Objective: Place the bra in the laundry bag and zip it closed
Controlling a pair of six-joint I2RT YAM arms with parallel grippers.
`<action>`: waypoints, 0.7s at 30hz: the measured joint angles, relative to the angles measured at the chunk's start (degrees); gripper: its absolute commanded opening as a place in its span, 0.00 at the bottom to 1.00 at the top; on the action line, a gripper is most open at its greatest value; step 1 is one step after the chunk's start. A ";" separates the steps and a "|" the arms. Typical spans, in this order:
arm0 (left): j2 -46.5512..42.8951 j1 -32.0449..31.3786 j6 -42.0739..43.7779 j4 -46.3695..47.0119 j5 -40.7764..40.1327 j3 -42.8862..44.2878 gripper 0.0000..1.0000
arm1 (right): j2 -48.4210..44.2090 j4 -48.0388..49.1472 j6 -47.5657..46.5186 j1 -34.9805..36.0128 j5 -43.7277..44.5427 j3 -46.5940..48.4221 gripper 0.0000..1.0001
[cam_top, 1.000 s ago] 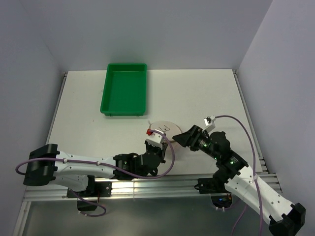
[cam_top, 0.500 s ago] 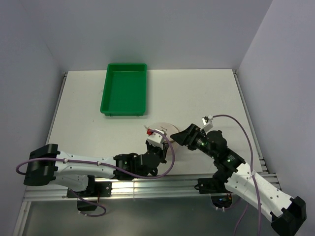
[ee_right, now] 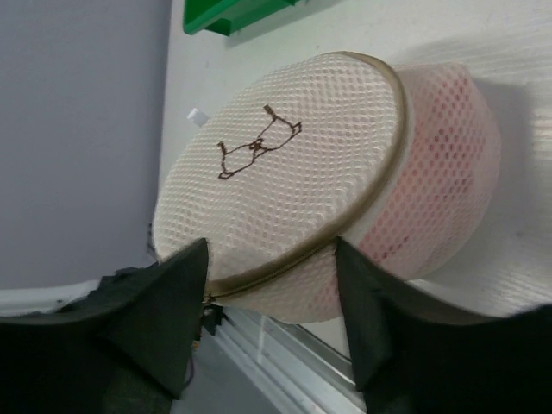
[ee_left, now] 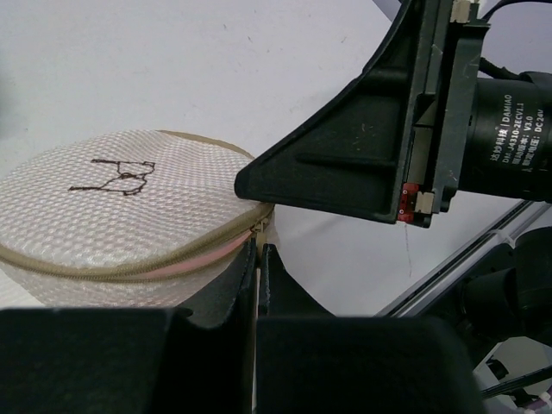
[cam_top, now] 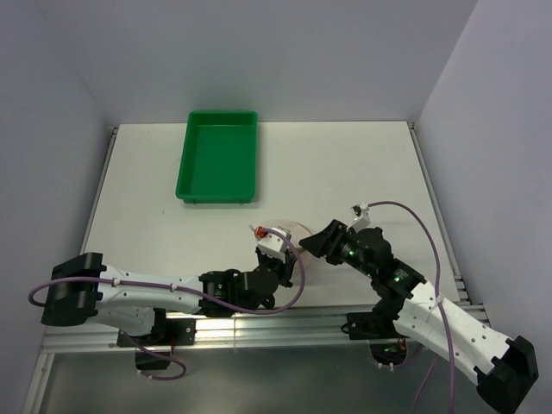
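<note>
1. The table carries all items. The tray stands well beyond both grippers, on the far left.

2. The bag lies between the two grippers, touching the table. It is round and has no long axis. Its flat face, with the dark mark, points up and tilts slightly. The zipper runs around the rim, level with the table.

3. The bra is inside the bag. It shows as pink through the mesh of the lower half, on the side away from the right gripper. A pink strip also shows along the zipper line beside the left gripper.

4. Change over the last second: the right gripper has moved toward the left gripper. In the top view it now covers more of the bag, and the mark is no longer visible there.

5. Right gripper: fingers spread wide, straddling the near rim of the bag. One finger tip rests against the rim.

6. Left gripper: fingers pressed together, only a thin slit between them, tips at the end of the zipper. Whether they pinch the pull cannot be told.
</note>
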 measured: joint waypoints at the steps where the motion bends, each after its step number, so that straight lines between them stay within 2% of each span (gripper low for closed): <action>1: 0.00 0.00 0.00 0.07 0.11 -0.15 0.00 | 0.37 0.09 -0.20 0.02 -0.09 0.00 0.44; 2: 0.00 0.00 0.00 0.13 0.11 -0.26 0.00 | 0.39 0.15 -0.11 0.04 0.13 0.00 0.25; 3: 0.00 0.00 0.00 0.13 0.17 -0.31 0.00 | 0.66 0.11 -0.39 0.04 0.31 0.00 0.19; 5: -0.02 0.00 -0.02 0.13 0.24 -0.50 0.00 | 0.50 0.26 0.02 0.04 0.90 0.09 0.09; 8: -0.52 -0.11 -0.09 0.00 0.31 -1.53 0.00 | 0.42 0.79 -0.42 0.11 1.62 0.85 0.00; 16: -7.19 -0.22 -3.41 -3.63 -1.64 -6.43 0.00 | 4.83 2.32 -4.61 -0.79 2.03 3.37 0.00; 21: -13.70 -0.20 -7.74 -9.70 -4.28 -10.47 0.00 | 7.45 4.98 -7.23 -8.57 -2.29 3.65 0.00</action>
